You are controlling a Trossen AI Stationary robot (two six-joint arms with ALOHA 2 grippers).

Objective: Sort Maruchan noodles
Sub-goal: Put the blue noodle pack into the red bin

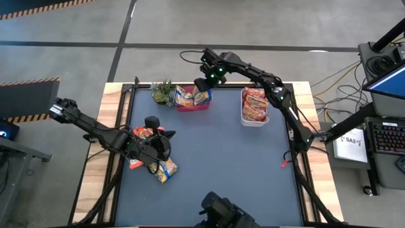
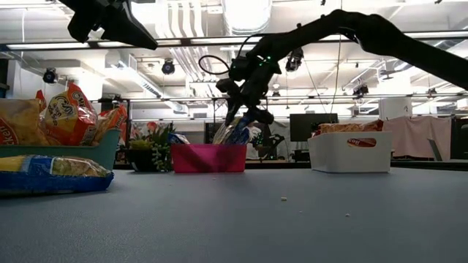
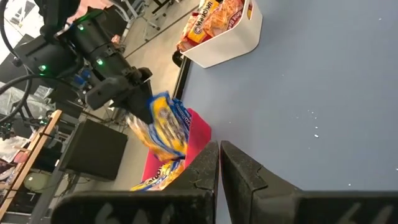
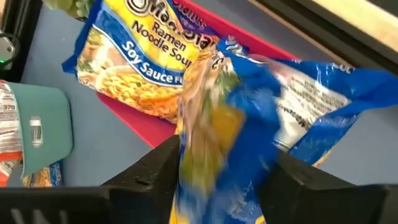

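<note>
My right gripper (image 1: 202, 85) reaches over the pink bin (image 1: 193, 106) at the table's far edge, opening around a yellow-and-blue noodle packet (image 3: 166, 124). Another yellow-and-blue packet (image 4: 134, 68) lies in that bin. Red packets (image 1: 254, 104) fill the white bin (image 1: 253, 120) at the far right. Orange packets (image 2: 69, 109) stick up out of the teal bin (image 2: 66, 155) at the left. One yellow-and-blue packet (image 1: 166, 170) lies flat on the mat in front of it. My left gripper (image 3: 219, 163) hovers shut and empty above the teal bin. My right gripper is letting go of the packet's upper end (image 4: 217, 134) between its two fingers (image 4: 158, 162). The fingers slant down from the far right. The packet hangs crumpled below them (image 2: 240, 130), over the pink bin. Whether its lower end touches the packets inside, I cannot tell.
A small green plant (image 1: 162, 93) stands just left of the pink bin. The blue mat (image 1: 228, 164) stretches bare from the middle to the near right. Wooden table edges frame it on both sides.
</note>
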